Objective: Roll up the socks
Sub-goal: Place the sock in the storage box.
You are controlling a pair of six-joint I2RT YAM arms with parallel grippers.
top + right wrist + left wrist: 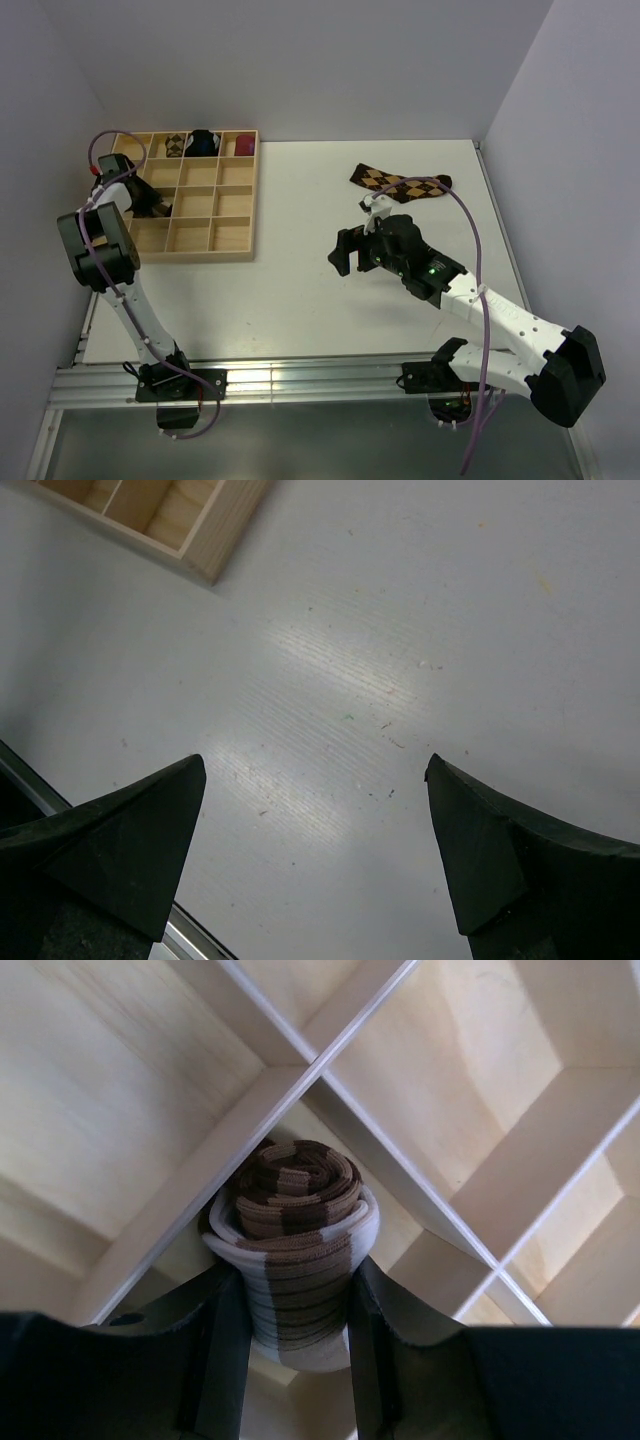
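Top view, left arm: reached over the tray [232, 255], left gripper [152, 206] down in its second column from the left.
Top view, argyle sock [398, 183]: lay flat on the table [300, 300], beyond the right gripper [343, 252], apart.
Left wrist view, striped sock [300, 1230]: rolled, clamped between the left gripper's fingers [232, 1340], inside a tray compartment.
Right wrist view, right gripper: spread wide, empty, above the table.

White links, black joints and looping purple cables [483, 250] on left arm [135, 305] and right arm [510, 320].

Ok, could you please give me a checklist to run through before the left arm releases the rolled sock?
1. Striped sock wound into a roll: ok.
2. Left tool closed on the roll: ok.
3. Roll within one tray compartment: ok.
4. Roll seated on the compartment floor: cannot tell.
5. Right tool open and empty: ok.
6. Argyle sock rolled: not ok, it lies flat.
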